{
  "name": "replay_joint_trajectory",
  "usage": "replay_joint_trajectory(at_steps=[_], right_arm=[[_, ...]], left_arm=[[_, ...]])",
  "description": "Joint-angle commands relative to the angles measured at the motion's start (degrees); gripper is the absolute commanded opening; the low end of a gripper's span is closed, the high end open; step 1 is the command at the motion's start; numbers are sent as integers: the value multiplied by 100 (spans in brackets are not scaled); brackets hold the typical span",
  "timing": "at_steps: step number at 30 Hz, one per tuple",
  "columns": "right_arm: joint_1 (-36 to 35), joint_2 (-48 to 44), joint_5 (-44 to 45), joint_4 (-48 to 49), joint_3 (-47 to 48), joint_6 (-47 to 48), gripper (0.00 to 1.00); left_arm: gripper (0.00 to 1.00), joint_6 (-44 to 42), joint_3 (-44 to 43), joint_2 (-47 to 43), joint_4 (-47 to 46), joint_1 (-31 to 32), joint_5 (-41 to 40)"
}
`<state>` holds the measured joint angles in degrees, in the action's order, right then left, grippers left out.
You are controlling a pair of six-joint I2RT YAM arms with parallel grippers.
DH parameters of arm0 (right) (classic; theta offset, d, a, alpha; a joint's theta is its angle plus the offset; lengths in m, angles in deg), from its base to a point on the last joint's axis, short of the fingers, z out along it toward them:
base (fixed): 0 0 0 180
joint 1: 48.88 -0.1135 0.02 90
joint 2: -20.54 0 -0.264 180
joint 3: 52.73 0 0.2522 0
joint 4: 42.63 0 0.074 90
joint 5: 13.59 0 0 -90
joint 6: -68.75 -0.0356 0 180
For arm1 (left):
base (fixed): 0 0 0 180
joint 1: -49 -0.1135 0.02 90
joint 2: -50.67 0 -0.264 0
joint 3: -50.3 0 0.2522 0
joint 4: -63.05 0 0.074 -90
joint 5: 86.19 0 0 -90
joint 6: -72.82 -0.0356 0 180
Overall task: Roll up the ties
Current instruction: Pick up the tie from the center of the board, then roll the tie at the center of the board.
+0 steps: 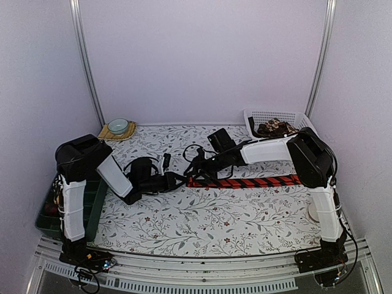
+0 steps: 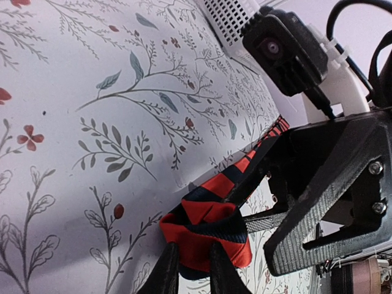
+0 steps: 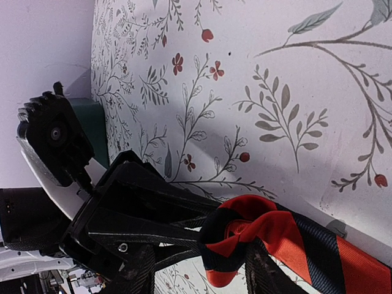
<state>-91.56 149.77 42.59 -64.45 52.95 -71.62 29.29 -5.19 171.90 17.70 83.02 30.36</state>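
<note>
Red fabric necktie w/ black diagonal stripes (image 1: 245, 182) lies flat on the floral-print table cover (image 1: 202, 226), mid-table. Long axis runs L–R in top view: started fold at the left end, free tail toward the right arm's base.

Left gripper (image 2: 191, 272) is clenched on that fold, fabric pinched btwn its fingers. Right gripper (image 3: 202, 275) straddles the same fold from the opposite side, jaws apart, one finger clear of the cloth, so not gripping afaict.

Both claws meet at the left end and the rest of the strip lies to their right, so the roll has to travel rightward along that axis. Looks like 1st turn only; most of the length is unrolled.

Count:
- 1 tie on the table
- brown-patterned heap of ties (image 1: 274, 127), number unclear
- 1 white mesh plastic basket (image 1: 260, 116), far right, holding that heap
</note>
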Motion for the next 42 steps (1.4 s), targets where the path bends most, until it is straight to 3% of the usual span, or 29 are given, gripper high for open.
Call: replay_joint_trajectory(at_steps=[1,20,33,38,42], right_arm=[[17,436,-81,-12,83,-8,49],[40,759,-186,42,-69,-65,39],[50,608,-243,94,-124,-65,24],[51,315,-323,229,-264,-152,21],[57,167,-495,502,-428,-274,17]], left_arm=[[18,-163,-36,208,295,80,119],[20,-218,-106,266,337,26,272],[21,-274,52,57,445,-15,92],[30,-315,241,-181,452,-51,-64],[44,-447,458,-463,389,-90,-117]])
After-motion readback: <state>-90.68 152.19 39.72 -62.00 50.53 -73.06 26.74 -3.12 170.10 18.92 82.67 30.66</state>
